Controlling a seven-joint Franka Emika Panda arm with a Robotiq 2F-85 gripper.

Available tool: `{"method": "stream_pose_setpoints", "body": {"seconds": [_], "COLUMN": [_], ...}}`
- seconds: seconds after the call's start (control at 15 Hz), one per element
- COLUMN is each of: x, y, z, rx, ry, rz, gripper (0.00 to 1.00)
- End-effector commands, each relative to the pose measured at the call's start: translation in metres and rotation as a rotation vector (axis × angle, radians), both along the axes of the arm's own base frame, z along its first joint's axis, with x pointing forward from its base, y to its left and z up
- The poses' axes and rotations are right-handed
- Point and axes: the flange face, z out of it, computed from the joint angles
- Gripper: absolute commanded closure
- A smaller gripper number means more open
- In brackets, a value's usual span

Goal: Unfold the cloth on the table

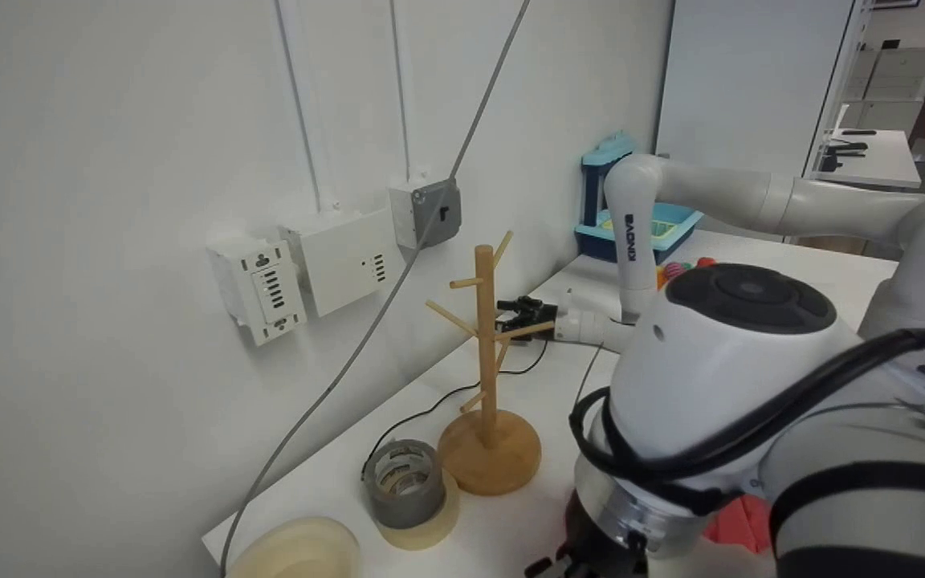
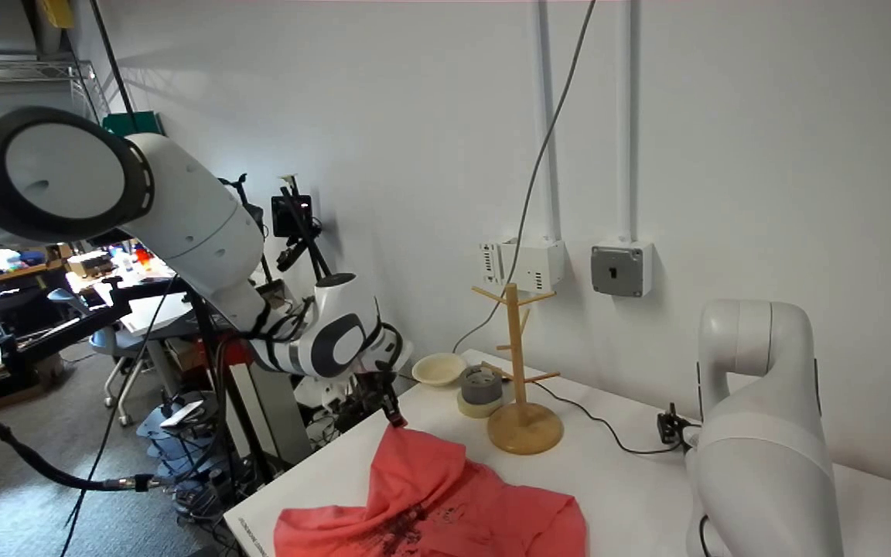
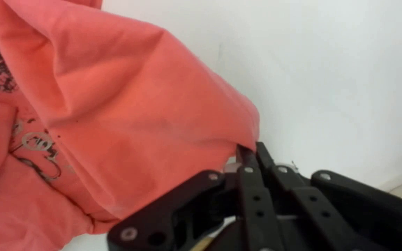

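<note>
The coral-red cloth [image 2: 445,499] lies wrinkled and partly folded on the white table [image 2: 631,495]. Dark printed marks show on part of it. One edge is raised to a peak at my gripper [image 2: 395,422]. In the wrist view my gripper [image 3: 255,148] is shut on a corner of the cloth [image 3: 145,101], with the fabric pinched between the fingertips. The cloth hangs from the fingertips towards the rest of it at the left. In an exterior view the arm hides most of the cloth [image 1: 739,523], and only part of my gripper [image 1: 571,562] shows at the bottom edge.
A wooden mug-tree [image 2: 523,422] stands behind the cloth. Beside it are stacked tape rolls [image 2: 481,387] and a cream bowl [image 2: 439,369]. A second robot arm [image 2: 759,433] stands on the table, with a black cable [image 2: 608,425] near the wall. A blue bin [image 1: 631,209] is farther back.
</note>
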Motion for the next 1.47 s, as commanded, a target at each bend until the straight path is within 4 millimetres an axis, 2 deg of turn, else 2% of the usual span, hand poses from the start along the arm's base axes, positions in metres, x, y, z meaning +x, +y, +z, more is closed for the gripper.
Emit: {"method": "stream_pose_setpoints", "body": {"seconds": [0.0,0.33,0.53,0.6,0.73,1.0,1.27,1.4], "x": [-0.008,-0.021,-0.024,-0.024,-0.023,-0.021,-0.026,-0.033], "y": [0.023,0.064,0.081,0.084,0.085,0.080,0.056,0.042], "z": [0.000,0.006,0.009,0.008,0.005,0.001,-0.009,-0.016], "rx": [0.048,0.132,0.175,0.178,0.179,0.164,0.118,0.079], "ry": [-0.008,0.008,0.015,0.018,0.016,0.037,0.101,0.151], "rz": [0.057,0.078,0.067,0.065,0.059,0.052,0.018,-0.003], "gripper": [0.99,0.99,0.99,0.71,0.63,0.32,0.01,0.00]}}
